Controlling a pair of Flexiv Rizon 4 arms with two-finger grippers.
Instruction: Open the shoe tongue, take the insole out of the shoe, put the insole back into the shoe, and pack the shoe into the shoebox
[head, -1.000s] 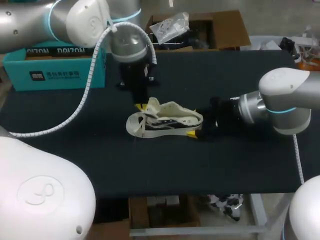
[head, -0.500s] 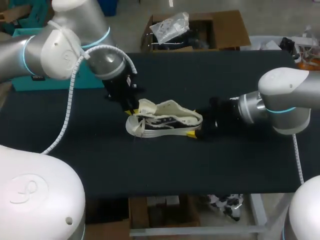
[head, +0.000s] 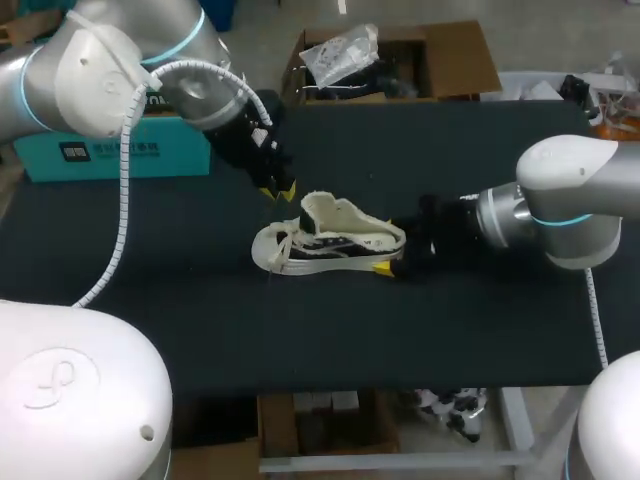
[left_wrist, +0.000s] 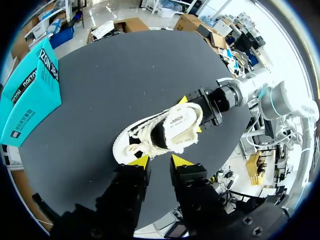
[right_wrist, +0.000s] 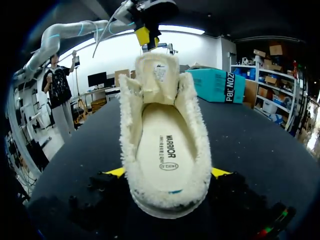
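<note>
Black tabletop (head: 400, 330) carries the shoe (head: 330, 240) at its middle, upright on its sole, with the teal shoebox (head: 110, 150) well apart at the far left edge. Your right gripper (right_wrist: 167, 175) clamps the heel, one yellow tip on each side. Your left gripper (head: 278, 190) hangs well above the shoe, its fingers a narrow gap apart and holding nothing.

The tongue (right_wrist: 159, 70) stands up and clear of the opening, so that step looks done. The insole (right_wrist: 167, 145) lies flat inside, and lifting it out looks like the step in hand.

Hold the heel firm with the right gripper so the shoe cannot slide. Bring the left gripper down into the opening behind the tongue, clear of the laces. Pinch only the insole's edge, not the fleece lining. Peel it upward slowly, since the lining may drag on it.
</note>
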